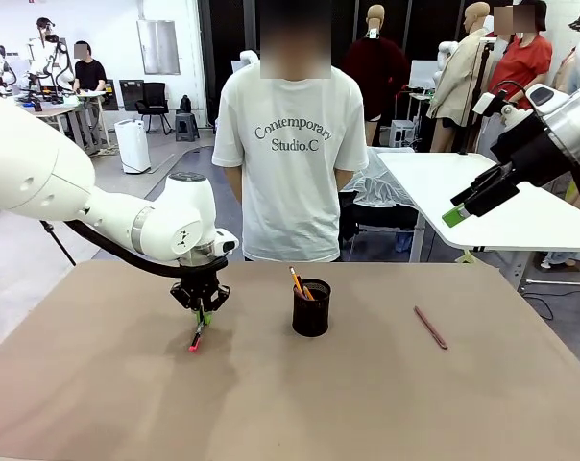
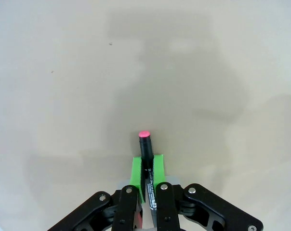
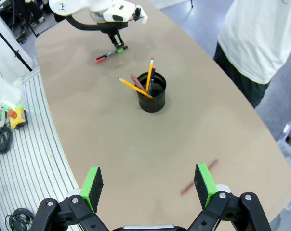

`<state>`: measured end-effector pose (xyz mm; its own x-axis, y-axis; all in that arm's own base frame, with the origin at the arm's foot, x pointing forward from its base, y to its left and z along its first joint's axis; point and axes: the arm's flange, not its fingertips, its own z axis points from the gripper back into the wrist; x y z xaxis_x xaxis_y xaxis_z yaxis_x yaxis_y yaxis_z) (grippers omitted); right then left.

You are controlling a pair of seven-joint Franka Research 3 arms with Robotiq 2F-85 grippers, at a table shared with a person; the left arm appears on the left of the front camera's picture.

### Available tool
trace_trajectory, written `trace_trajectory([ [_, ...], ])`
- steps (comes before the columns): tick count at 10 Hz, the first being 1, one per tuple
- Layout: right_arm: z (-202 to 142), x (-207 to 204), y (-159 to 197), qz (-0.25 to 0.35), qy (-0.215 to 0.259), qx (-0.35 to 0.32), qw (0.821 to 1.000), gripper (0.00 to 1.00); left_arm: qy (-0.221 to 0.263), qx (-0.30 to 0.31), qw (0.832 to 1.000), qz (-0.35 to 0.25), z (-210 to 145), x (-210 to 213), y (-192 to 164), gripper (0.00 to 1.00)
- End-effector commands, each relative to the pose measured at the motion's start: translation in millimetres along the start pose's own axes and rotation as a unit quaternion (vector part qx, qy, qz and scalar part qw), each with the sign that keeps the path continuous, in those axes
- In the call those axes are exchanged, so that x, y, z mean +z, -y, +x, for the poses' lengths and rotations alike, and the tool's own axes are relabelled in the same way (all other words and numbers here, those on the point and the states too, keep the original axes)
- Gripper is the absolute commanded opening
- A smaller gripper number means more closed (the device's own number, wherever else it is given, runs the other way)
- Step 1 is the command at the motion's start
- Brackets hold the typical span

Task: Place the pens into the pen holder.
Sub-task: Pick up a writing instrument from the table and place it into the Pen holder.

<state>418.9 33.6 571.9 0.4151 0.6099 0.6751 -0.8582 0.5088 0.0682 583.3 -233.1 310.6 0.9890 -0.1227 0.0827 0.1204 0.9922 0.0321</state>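
Off to the left of the pen holder (image 1: pixel 311 309), the left claw (image 1: pixel 202 307) pinches the black pen (image 2: pixel 144 144) at the surface (image 1: pixel 367 403), its rear end hidden between the pads (image 2: pixel 135 171). The right claw (image 3: pixel 149 185) is spread; the maroon pen (image 1: pixel 430 327) lies right of the pen holder.

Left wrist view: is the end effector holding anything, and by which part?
The left end effector is shut on the black pen, its green pads clamping the black barrel, with a red end sticking out past them.
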Motion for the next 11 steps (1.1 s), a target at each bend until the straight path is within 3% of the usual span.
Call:
trace_trajectory([
  [1, 1.6, 0.4, -0.3, 0.007, 0.011, -0.004, 1.0, 1.0, 0.005, -0.027, 1.0, -0.012, -8.8, 10.7, -0.7, 0.0],
  [3, 1.6, 0.4, -0.3, 0.007, 0.011, -0.004, 1.0, 1.0, -0.001, -0.024, 0.999, -0.024, -6.1, 41.2, 6.1, 0.0],
  [6, 1.6, 0.4, -0.3, 0.007, 0.011, -0.004, 1.0, 1.0, 0.011, -0.143, 0.977, -0.161, 2.7, 72.4, -12.8, 0.0],
  [7, 1.6, 0.4, -0.3, 0.007, 0.011, -0.004, 1.0, 1.0, 0.023, -0.195, 0.957, -0.215, 6.3, 75.1, -20.6, 0.0],
  [8, 1.6, 0.4, -0.3, 0.007, 0.011, -0.004, 1.0, 1.0, 0.055, -0.254, 0.927, -0.272, 5.8, 78.5, -24.4, 0.0],
  [9, 1.6, 0.4, -0.3, 0.007, 0.011, -0.004, 1.0, 1.0, 0.12, -0.28, 0.905, -0.297, 6.8, 76.1, -27.8, 0.0],
  [11, 1.6, 0.4, -0.3, 0.007, 0.011, -0.004, 1.0, 1.0, 0.241, -0.315, 0.811, -0.431, 3.1, 82.7, -37.0, 0.0],
])
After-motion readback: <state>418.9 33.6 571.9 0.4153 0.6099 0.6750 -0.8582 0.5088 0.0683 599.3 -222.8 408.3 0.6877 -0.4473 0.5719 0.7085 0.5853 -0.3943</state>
